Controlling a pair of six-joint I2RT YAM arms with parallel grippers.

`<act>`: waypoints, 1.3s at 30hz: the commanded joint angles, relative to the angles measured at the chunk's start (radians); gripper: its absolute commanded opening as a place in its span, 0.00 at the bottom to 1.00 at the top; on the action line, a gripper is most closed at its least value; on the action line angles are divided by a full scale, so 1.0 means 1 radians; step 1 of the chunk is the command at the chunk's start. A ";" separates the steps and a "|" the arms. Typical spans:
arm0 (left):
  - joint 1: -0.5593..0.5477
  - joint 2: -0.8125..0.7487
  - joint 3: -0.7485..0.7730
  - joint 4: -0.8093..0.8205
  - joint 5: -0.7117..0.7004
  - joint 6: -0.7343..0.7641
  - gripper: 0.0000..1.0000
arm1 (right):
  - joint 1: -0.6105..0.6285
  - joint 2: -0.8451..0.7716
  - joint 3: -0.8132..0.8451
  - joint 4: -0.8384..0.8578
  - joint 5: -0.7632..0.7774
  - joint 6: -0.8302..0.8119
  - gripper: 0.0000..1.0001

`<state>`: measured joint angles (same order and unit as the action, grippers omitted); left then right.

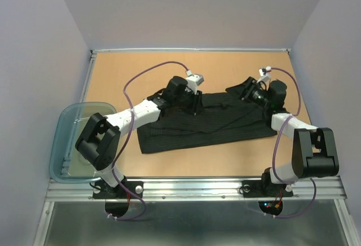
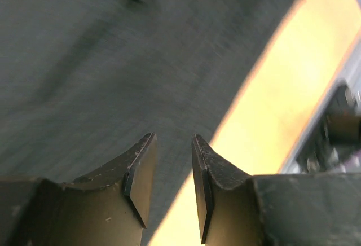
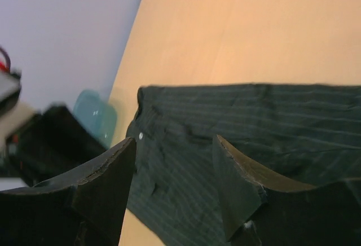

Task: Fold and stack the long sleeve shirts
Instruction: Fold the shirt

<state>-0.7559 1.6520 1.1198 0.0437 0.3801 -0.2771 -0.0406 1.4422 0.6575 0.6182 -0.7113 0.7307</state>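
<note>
**A:** Where's the shirt (image 1: 208, 124) right now?

**B:** Flat on the tan tabletop (image 1: 141, 71), folded into a long dark band running left to right across the middle. You can just make out the thin pinstripes, and there's one small white button (image 3: 140, 136) near its left end.

**A:** And the arms?

**B:** Both are reaching over its far edge. The left gripper (image 1: 196, 104) is left of centre, with its jaws a narrow gap apart and nothing between them, just fabric and bare table beyond. That wrist view is blurred, mind.

**A:** The other one?

**B:** The right gripper (image 1: 246, 92) is at the far right corner. Its jaws are spread wider and they're empty too, with the cloth lying below them. Neither one touches the fabric.

**A:** Anything else?

**B:** A translucent blue-grey tub (image 1: 67, 139) at the table's left edge, well apart from the shirt.
</note>
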 commanded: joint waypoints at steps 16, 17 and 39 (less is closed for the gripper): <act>0.248 -0.038 -0.091 -0.042 -0.187 -0.103 0.42 | 0.177 0.150 -0.204 0.013 0.064 0.086 0.61; 0.254 -0.046 -0.081 -0.042 -0.201 -0.093 0.43 | 0.177 0.118 -0.185 -0.051 0.081 0.055 0.61; 0.297 0.131 0.137 -0.266 -0.461 0.042 0.80 | 0.163 -0.177 0.106 -0.937 0.849 -0.191 0.59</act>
<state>-0.4641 1.8061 1.2274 -0.1989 -0.0555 -0.2626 0.1307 1.2568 0.6991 -0.2760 0.0727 0.5766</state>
